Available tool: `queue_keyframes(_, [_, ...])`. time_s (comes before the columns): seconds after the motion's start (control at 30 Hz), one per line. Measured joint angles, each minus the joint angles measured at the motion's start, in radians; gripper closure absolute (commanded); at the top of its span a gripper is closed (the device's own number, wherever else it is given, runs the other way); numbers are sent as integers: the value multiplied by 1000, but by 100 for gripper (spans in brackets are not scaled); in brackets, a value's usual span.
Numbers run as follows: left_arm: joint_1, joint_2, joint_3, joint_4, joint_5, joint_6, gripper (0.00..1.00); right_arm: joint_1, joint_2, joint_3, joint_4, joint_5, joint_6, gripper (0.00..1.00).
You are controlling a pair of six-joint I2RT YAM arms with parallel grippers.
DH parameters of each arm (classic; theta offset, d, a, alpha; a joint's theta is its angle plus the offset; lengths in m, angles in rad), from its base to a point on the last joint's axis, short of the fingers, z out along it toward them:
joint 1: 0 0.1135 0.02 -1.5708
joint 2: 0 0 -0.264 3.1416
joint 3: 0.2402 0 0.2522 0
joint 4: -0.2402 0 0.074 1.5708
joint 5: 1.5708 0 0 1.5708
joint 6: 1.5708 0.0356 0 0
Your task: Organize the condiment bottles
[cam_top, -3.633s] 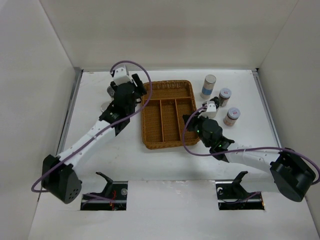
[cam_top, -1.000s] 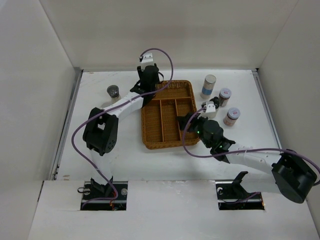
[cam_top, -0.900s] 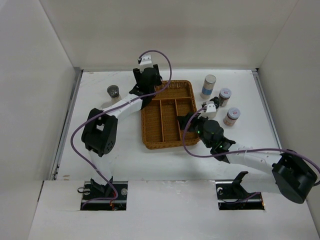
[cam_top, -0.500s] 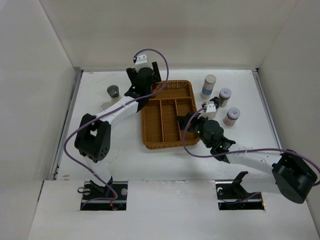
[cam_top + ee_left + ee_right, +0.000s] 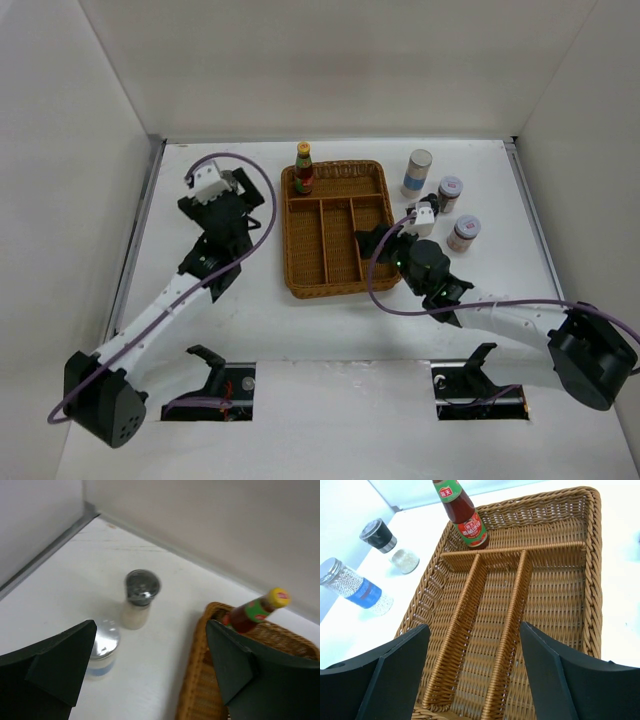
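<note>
Since half a second ago the left pincer (image 5: 237,190) has gone away from the far left corner of the wicker tray (image 5: 287,245) and is now over the table to the left of it. The right pincer (image 5: 372,238) has almost not moved. The sauce bottle (image 5: 303,168), dark red with a yellow cap, stands alone and upright in the far cross compartment of the tray, at its left end. From the left pincer it is ahead and to the right, well apart from both fingers.

The left pincer is spread wide and holds nothing. In its wrist view the grey-lidded jar (image 5: 141,597) stands upright on the table ahead, beyond the fingertips. A blue-labelled cylinder (image 5: 102,647) with a shiny lid stands just beside the tip of the left finger, partly covered by it.

The right pincer is also spread and empty. It hangs over the right side of the tray, with the three long compartments below it. The sauce bottle is ahead of it, a little to the left. To the right of this pincer, outside the tray, stand a second blue-labelled cylinder (image 5: 417,172), a pink-labelled jar (image 5: 450,192) and a second pink-labelled jar (image 5: 464,232), all upright.
</note>
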Motion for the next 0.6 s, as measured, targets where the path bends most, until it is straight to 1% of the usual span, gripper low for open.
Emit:
queue_keyframes(0.07, [33, -46, -49, -64, -30, -30, 8, 0, 1, 0, 0, 0, 0, 20])
queue_keyframes(0.17, [92, -34, -81, -145, -37, -60, 8, 0, 1, 0, 0, 0, 0, 19])
queue_keyframes(0.3, [156, 45, -86, -190, -14, -82, 8, 0, 1, 0, 0, 0, 0, 18])
queue_keyframes(0.47, [198, 161, -82, -193, 30, -92, 9, 1, 1, 0, 0, 0, -1, 17])
queue_keyframes(0.5, [204, 178, -80, -193, 35, -92, 9, 1, 1, 0, 0, 0, -1, 17])
queue_keyframes(0.6, [220, 232, -59, -190, 50, -93, 18, 2, 5, 0, 0, 0, -1, 17])
